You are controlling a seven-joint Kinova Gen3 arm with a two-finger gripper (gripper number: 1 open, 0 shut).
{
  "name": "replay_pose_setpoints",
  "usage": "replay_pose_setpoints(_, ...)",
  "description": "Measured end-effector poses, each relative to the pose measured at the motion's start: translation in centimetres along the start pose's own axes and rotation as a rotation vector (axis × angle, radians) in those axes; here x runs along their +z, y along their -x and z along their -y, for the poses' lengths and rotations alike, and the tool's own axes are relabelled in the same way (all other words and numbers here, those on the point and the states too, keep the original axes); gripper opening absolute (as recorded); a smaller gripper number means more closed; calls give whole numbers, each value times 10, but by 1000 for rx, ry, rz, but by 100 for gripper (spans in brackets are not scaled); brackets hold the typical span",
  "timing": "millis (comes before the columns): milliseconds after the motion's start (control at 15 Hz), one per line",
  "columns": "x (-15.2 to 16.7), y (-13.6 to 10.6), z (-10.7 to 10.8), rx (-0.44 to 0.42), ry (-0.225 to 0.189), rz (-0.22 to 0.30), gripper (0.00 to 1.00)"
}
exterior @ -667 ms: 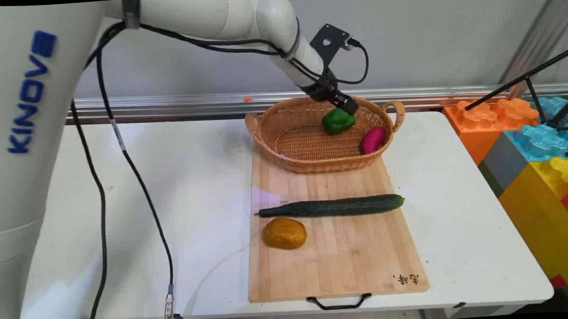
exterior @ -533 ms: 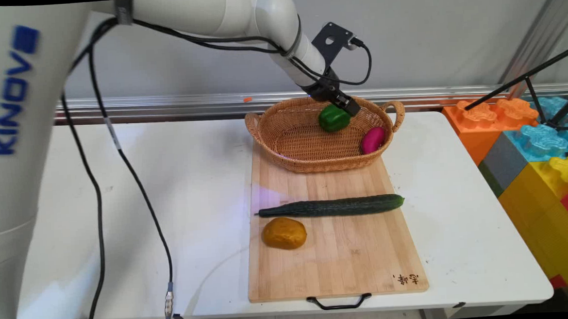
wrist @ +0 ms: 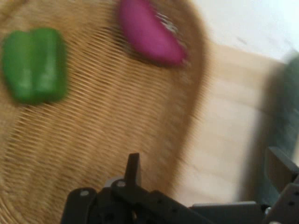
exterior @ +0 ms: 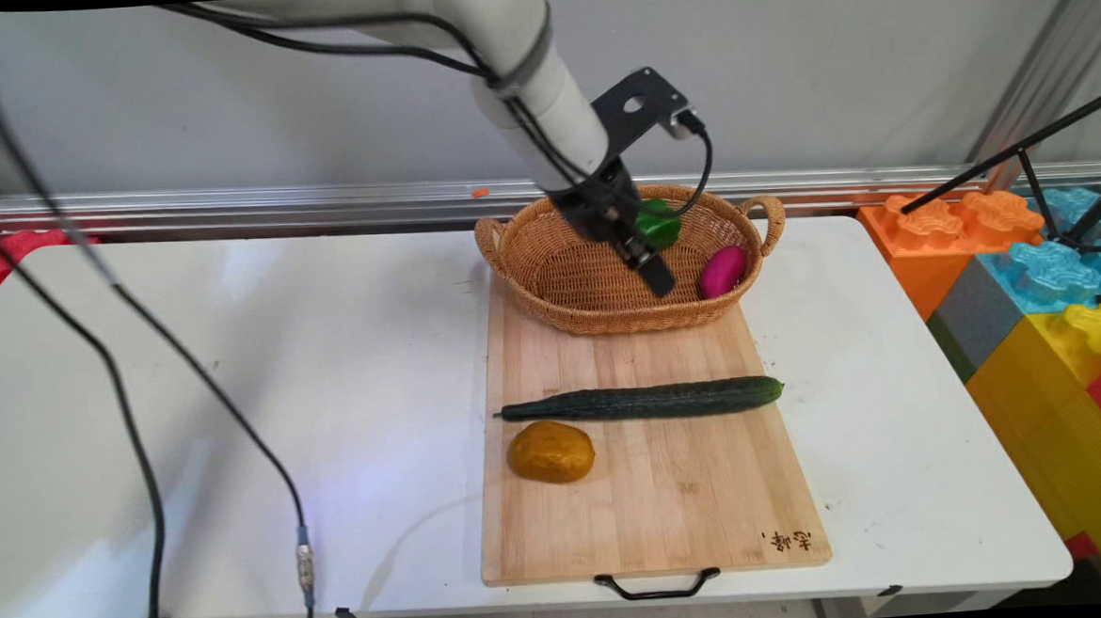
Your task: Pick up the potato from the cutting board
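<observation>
Over the wicker basket (exterior: 550, 290) hang the fingers (wrist: 133, 170), spread and empty; green pepper (wrist: 33, 64) at their 10 o'clock, purple vegetable (wrist: 148, 32) at 12. Cucumber (exterior: 645, 400) and potato (exterior: 550, 451) lie on the cutting board (exterior: 664, 501) on the worktop (exterior: 328, 377).

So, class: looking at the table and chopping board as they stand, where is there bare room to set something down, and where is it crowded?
Free: the white table left of the wooden chopping board, and the board's near end, below the long dark green cucumber and right of the round orange-brown potato. Crowded: the woven wicker basket, holding a green bell pepper, a magenta vegetable and the open black gripper.
</observation>
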Motion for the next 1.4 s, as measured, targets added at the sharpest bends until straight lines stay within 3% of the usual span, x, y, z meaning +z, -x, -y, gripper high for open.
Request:
replay_pose_setpoints(400,-61,49,-17,175,105,57,100)
replay_pose_setpoints(733,-83,90,-14,292,171,32,100)
replay_pose_setpoints(1000,-77,125,-15,369,230,-11,100)
replay_pose_setpoints(1400,-40,160,-11,444,306,-85,100)
